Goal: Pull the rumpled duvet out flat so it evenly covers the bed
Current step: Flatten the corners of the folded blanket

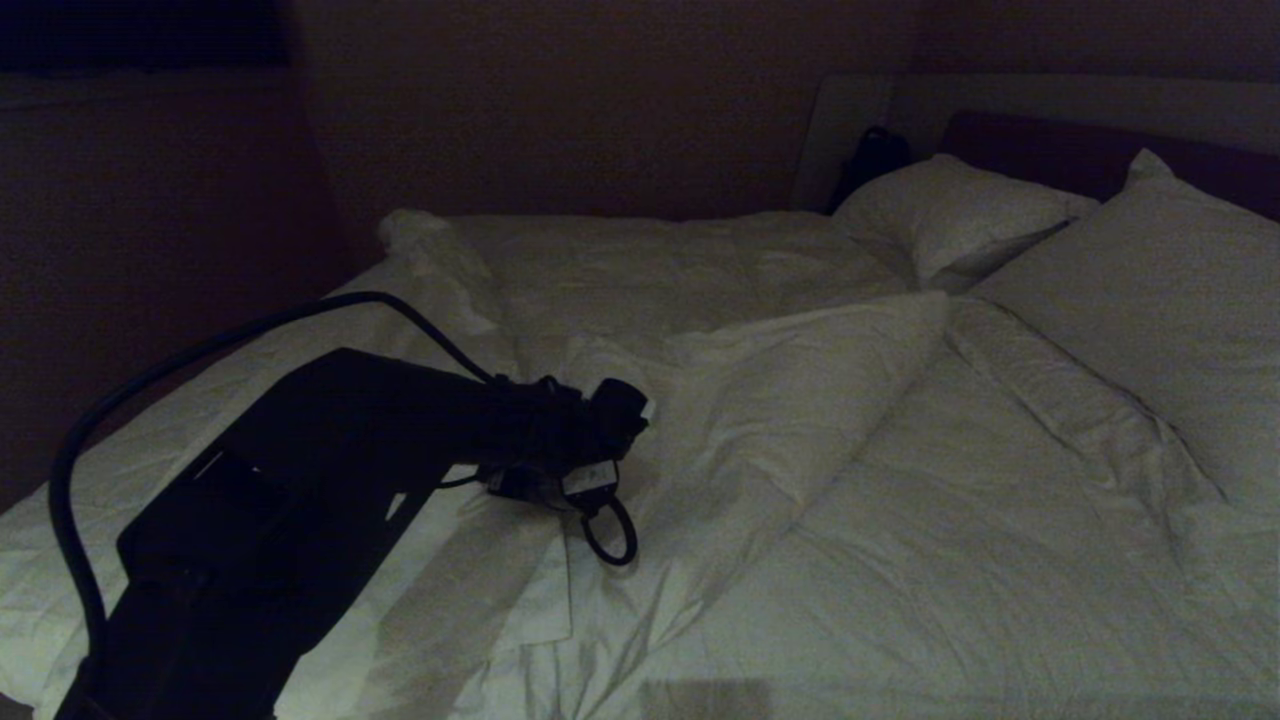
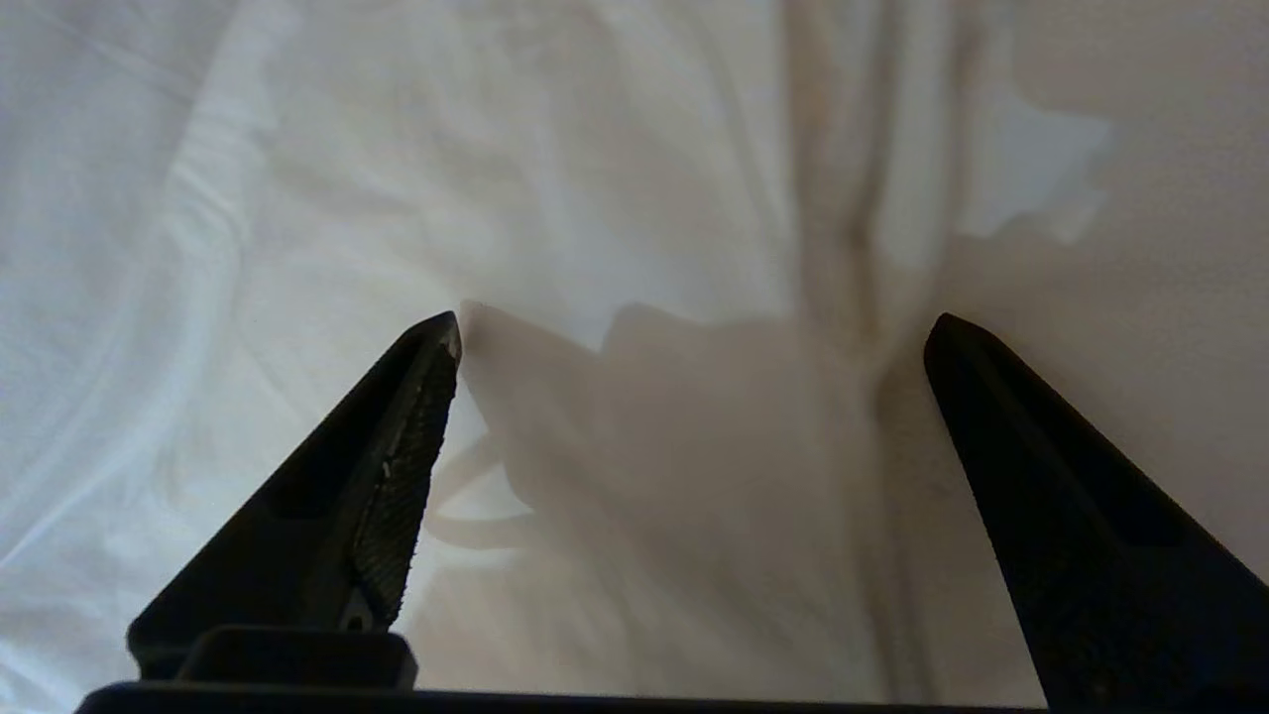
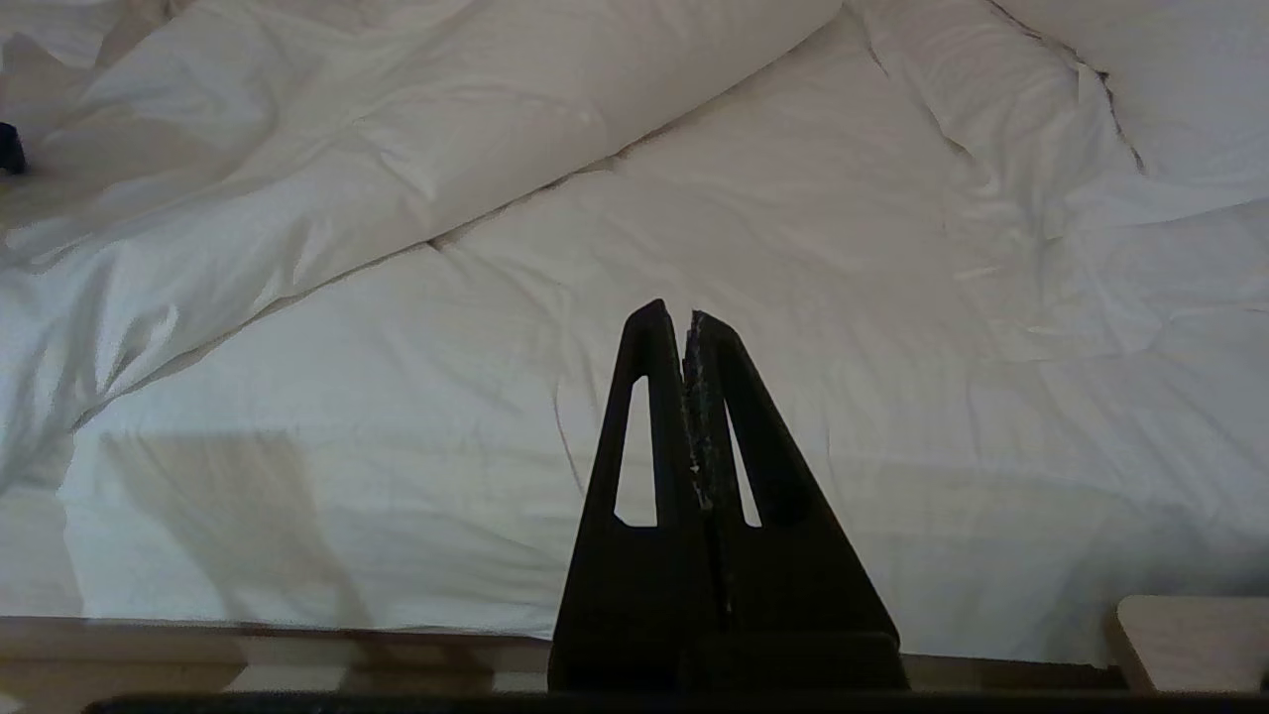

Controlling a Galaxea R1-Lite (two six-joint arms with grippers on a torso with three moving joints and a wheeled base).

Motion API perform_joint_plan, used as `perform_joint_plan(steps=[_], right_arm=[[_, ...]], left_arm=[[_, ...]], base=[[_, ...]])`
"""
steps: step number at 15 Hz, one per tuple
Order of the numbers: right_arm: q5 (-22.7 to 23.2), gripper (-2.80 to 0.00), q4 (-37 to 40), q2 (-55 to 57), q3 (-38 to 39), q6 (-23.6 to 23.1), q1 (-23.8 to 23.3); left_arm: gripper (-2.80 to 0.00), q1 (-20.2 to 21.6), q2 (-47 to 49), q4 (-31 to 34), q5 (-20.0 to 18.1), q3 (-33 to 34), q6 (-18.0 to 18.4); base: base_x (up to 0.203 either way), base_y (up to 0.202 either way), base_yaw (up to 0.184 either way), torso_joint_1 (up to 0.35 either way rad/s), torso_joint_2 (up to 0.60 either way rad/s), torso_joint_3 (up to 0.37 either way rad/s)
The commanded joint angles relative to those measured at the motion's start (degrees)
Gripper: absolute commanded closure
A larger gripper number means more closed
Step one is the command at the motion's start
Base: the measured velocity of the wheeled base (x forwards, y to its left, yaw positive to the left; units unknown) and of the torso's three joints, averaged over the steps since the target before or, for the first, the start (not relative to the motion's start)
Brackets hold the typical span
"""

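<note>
The white duvet [image 1: 760, 400] lies rumpled on the bed [image 1: 330, 300], bunched over its left and middle part, with a puffy folded edge running diagonally across. My left gripper [image 1: 590, 480] hangs over that bunched part, pointing down. In the left wrist view the left gripper [image 2: 696, 322] is open wide just above the creased duvet [image 2: 634, 178], with nothing between its fingers. My right gripper [image 3: 674, 309] is shut and empty at the bed's near side, facing the duvet [image 3: 347, 129]; it does not show in the head view.
A flat white sheet [image 1: 950, 520] lies bare on the bed's right part. Two pillows [image 1: 960, 215] [image 1: 1160, 300] lean on the dark headboard [image 1: 1050, 150]. A dark object [image 1: 875, 155] stands beside it. The pale bed frame [image 3: 297, 654] runs below the right gripper.
</note>
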Motion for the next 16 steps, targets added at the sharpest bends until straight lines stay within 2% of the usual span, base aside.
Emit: perform_joint_plan(steps=[1,5,8,13,14,16], right_arm=[[0.01,0.00,0.00,0.06,0.01,-0.02,0.00],[0.01,0.00,0.00,0.06,0.01,-0.02,0.00],[0.01,0.00,0.00,0.06,0.01,-0.02,0.00],[0.01,0.00,0.00,0.06,0.01,-0.02,0.09],[0.01,0.00,0.00,0.06,0.01,-0.02,0.04],[0.01,0.00,0.00,0.06,0.01,-0.02,0.00]], left_arm=[[-2.80,1.57,0.22,0.14,0.26,0.29,-0.13],[-2.80,2.49,-0.30,0.14,0.26,1.19,-0.13],[-2.80,5.12,-1.09,0.05,0.70,3.57,-0.30],[-2.80,5.03,-1.09,0.14,0.70,3.74,-0.22],[0.00,5.03,-1.33,0.14,0.70,3.70,-0.17],[0.00,5.03,-1.77,0.05,0.70,3.74,-0.13]], base=[[0.000,0.000,0.000,0.000,0.00,0.000],[0.000,0.000,0.000,0.000,0.00,0.000],[0.000,0.000,0.000,0.000,0.00,0.000],[0.000,0.000,0.000,0.000,0.00,0.000],[0.000,0.000,0.000,0.000,0.00,0.000],[0.000,0.000,0.000,0.000,0.00,0.000]])
